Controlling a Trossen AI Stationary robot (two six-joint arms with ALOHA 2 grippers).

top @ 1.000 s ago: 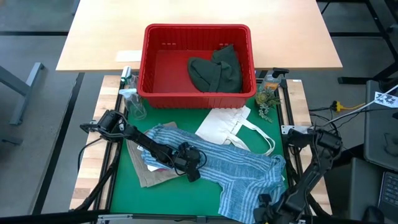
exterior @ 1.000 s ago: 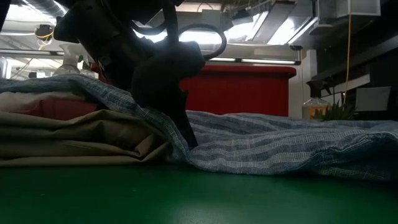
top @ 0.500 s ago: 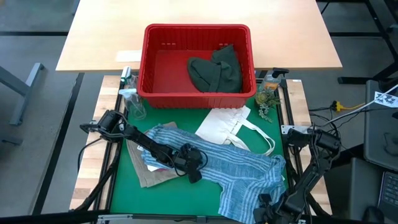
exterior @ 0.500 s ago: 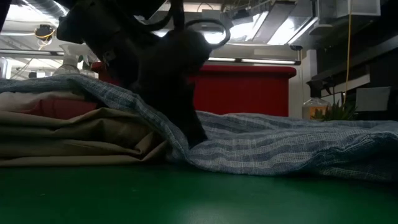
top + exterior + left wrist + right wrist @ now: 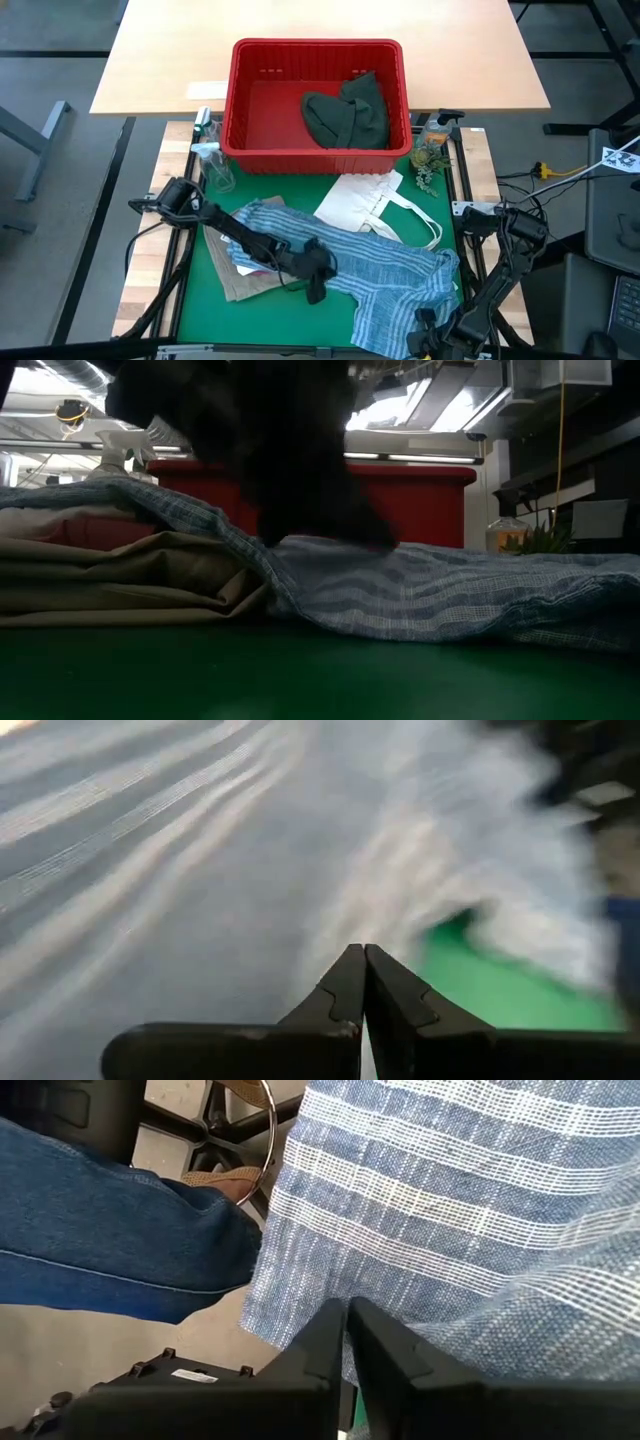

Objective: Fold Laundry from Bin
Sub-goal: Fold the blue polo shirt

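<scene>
The blue-white striped shirt (image 5: 390,270) lies spread across the green mat, one end draped over the tan garment (image 5: 245,285) and the other hanging off the table's near edge. My left gripper (image 5: 316,290) is shut and sits low over the shirt's middle. My right gripper (image 5: 428,338) is at the near right corner, shut on the hanging part of the shirt (image 5: 430,1200). The dark green garment (image 5: 348,112) lies inside the red bin (image 5: 318,48). In the low view a maroon cloth (image 5: 90,532) and a white cloth (image 5: 50,515) lie on the tan garment under the shirt. My left gripper has its shut fingertips (image 5: 350,970) close over the striped shirt; whether they touch the cloth I cannot tell. My right gripper pinches the hanging part of the shirt near its edge (image 5: 300,1315) between its two fingers, which point steeply down. The cloth runs from the hold up onto the table.
A white tote bag (image 5: 375,205) lies between the shirt and the bin. A spray bottle (image 5: 210,165) stands at the bin's left corner and a small plant (image 5: 428,160) at its right. A person's jeans leg (image 5: 110,1230) and shoe are below the near edge.
My left gripper has moved toward the table's right edge, from the shirt's fold beside the tan garment out over the shirt's middle. It has tipped up from pointing steeply down to a flatter slant and has stayed shut.
</scene>
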